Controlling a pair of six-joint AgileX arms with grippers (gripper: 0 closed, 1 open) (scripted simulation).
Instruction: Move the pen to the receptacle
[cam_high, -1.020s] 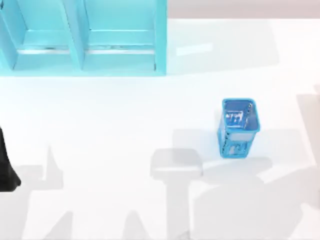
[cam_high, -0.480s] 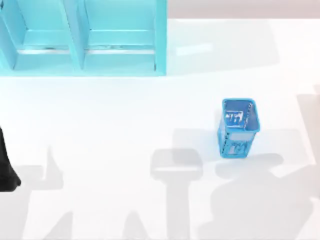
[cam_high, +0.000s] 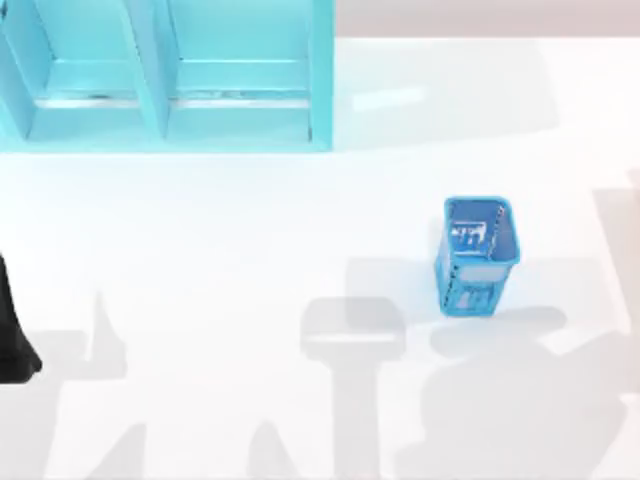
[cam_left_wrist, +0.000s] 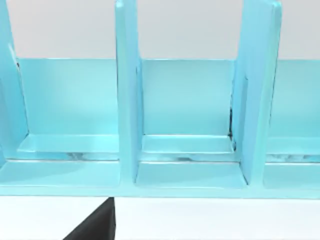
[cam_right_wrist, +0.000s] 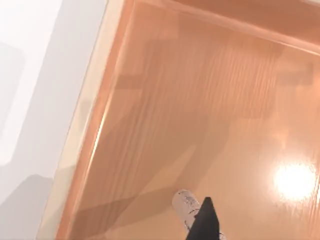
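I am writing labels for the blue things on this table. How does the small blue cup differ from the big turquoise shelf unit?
The blue cup is small and stands alone right of centre; the shelf unit is large and sits at the far left edge. The cup is a deeper blue with slotted walls; the shelf unit is paler turquoise with solid dividers. Both rest on the white table and look empty.

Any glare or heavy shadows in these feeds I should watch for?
Top view: soft grey shadows cross the white table, one beside the blue cup. Right wrist view: a bright glare spot on the glossy orange tray bottom. Left wrist view: the cyan shelf is evenly lit, no glare.
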